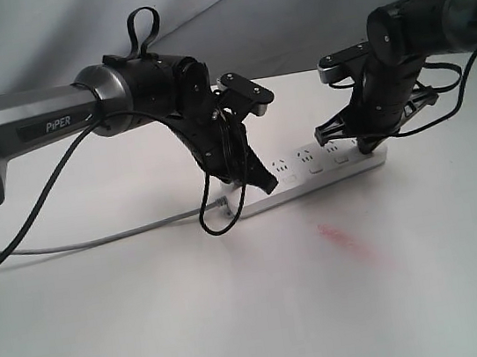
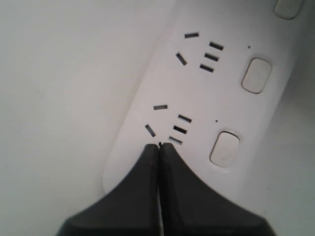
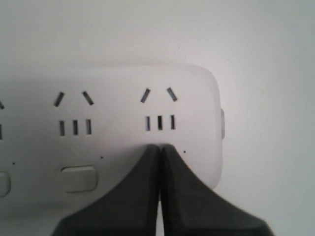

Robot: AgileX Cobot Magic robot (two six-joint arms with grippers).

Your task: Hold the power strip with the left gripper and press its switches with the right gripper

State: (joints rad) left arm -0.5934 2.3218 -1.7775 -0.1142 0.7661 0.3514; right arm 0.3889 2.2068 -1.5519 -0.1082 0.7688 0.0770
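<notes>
- Desk (image 1: 197, 326): plain white surface that carries everything. A thin grey cord (image 1: 122, 236) trails left from the strip and lies slack, so it puts no pull on the strip.
- Left end effector (image 2: 159, 147): the fingers are closed together with nothing between them. The tip points down onto the top face of the left, nearer end of the power strip (image 1: 326, 170), just beside a set of socket slots. Judgement: the strip is too wide and flat to pinch, so it is being pinned to the desk. Actual contact cannot be confirmed.
- Power strip: lies flat on the desk at mid-scene, angled from near-left to far-right between the two arms.
- Switches (image 2: 225, 149): two show clear and uncovered beside the left tip. A third (image 3: 78, 178) shows in the right wrist view.
- Right end effector (image 3: 160, 147): the fingers are together and hold nothing, forming one blunt point suited to prodding. It sits over the last socket group at the far-right end and hides the spot where that group's switch should lie. Judgement: a press there is in hand or imminent.
- Red smear (image 1: 349, 241): on the desk nearer than the strip, not involved.
</notes>
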